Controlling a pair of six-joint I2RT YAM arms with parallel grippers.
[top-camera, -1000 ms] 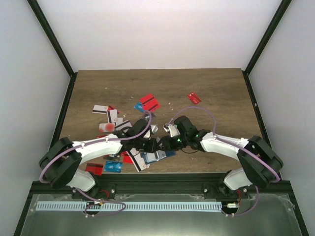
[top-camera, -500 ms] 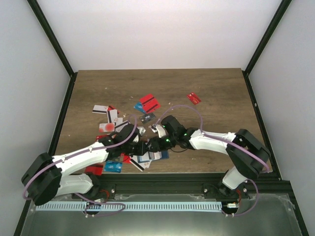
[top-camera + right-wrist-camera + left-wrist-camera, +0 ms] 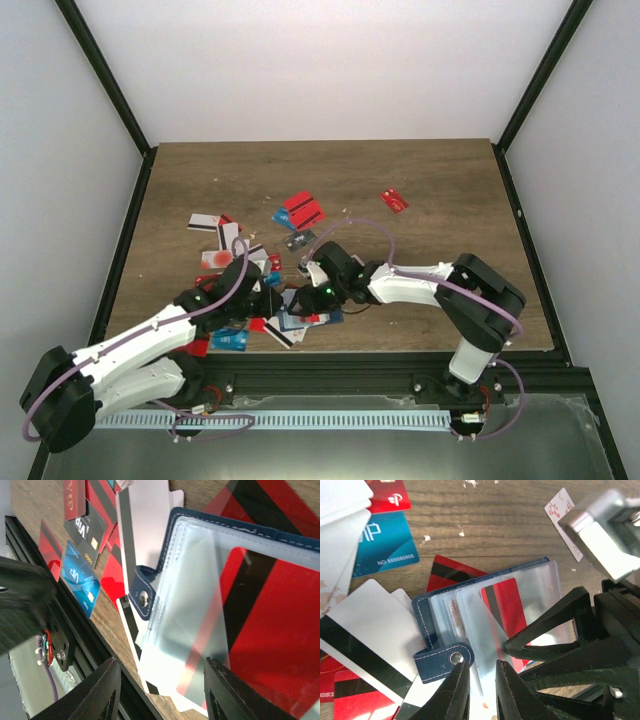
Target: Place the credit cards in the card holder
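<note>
**Top view.** The credit cards point(image 3: 303, 210) lie scattered over the near-left half of the wooden table point(image 3: 430, 170), most of them loose on the wood. The left arm point(image 3: 160, 325) and right arm point(image 3: 420, 283) meet over the card holder point(image 3: 305, 318), which lies open close to the near edge, just left of centre.

**Left wrist view.** The left gripper point(image 3: 482, 672) stands narrow, with the near edge of the clear sleeves point(image 3: 540, 595) below its fingertips. It is not pinching that film. One red card point(image 3: 505, 602) with a black stripe sits inside a sleeve. The other sleeves cannot be read through the glare. The tab clasp point(image 3: 440, 661) hangs free on the left. A teal card point(image 3: 382, 542) lies on the far left.

**Right wrist view.** The right gripper point(image 3: 162, 695) is roughly half open and straddles the near edge of the sleeves. Whether its jaws bear on them cannot be told.

**Handling, as judged.**
- The cards look light, stiff and slick. Lying flat they offer little purchase, so an overhanging edge or short side is the likely place to take hold.
- The sleeves look like soft, floppy film, so a pocket mouth probably has to be held apart while a card enters squarely.
- The holder seems light enough to slide unless it is pinned at its navy cover or spine.
</note>
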